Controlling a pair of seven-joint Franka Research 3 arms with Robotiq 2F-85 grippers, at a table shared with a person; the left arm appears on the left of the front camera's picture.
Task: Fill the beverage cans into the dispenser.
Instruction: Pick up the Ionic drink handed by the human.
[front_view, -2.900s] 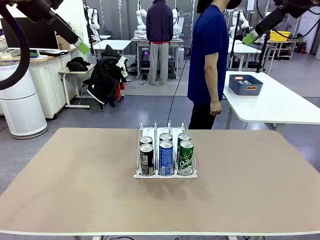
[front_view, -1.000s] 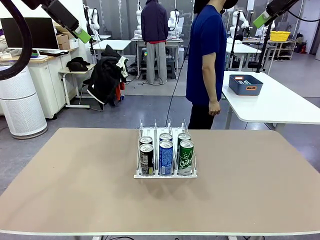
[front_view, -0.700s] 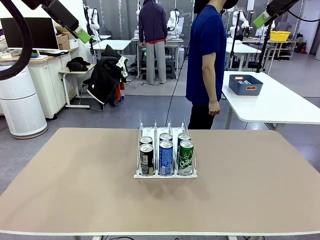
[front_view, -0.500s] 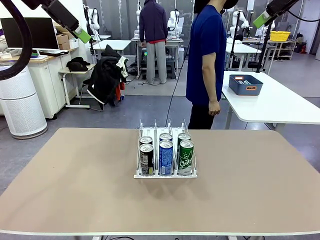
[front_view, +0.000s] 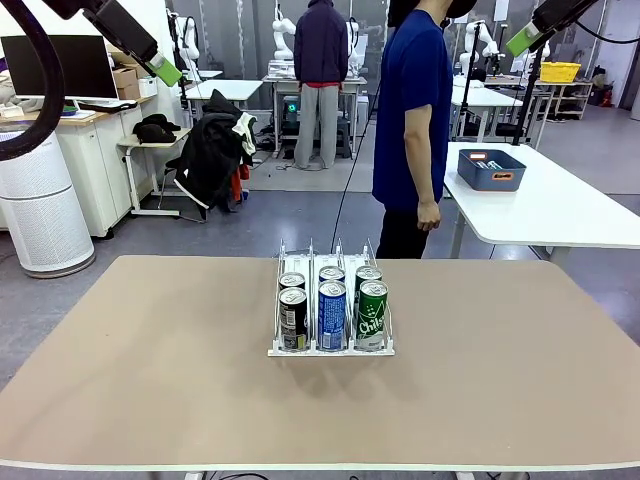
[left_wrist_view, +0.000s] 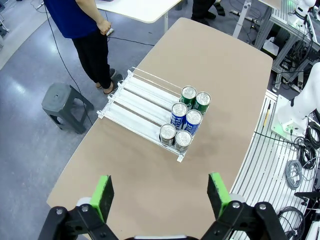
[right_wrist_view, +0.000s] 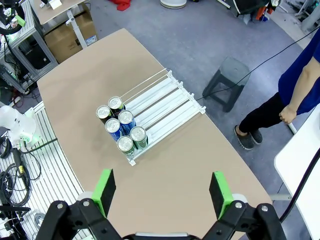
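Front: dispenser (front_view: 330, 351) at mid-desk (front_view: 150, 380), six beverage cans (front_view: 332, 312) packed two deep against its front lip, all three lanes served; person (front_view: 408, 110) standing at 1 o'clock past the far edge.

Left wrist: left tool (left_wrist_view: 160, 196) spread wide and empty, poised high above, cans at the dispenser's 4 o'clock end, lanes bare toward 10.

Right wrist: right tool (right_wrist_view: 162, 192) likewise spread, pinching nothing.

Probably between loads or finished; next would call for a fresh can, set in behind the rear row.
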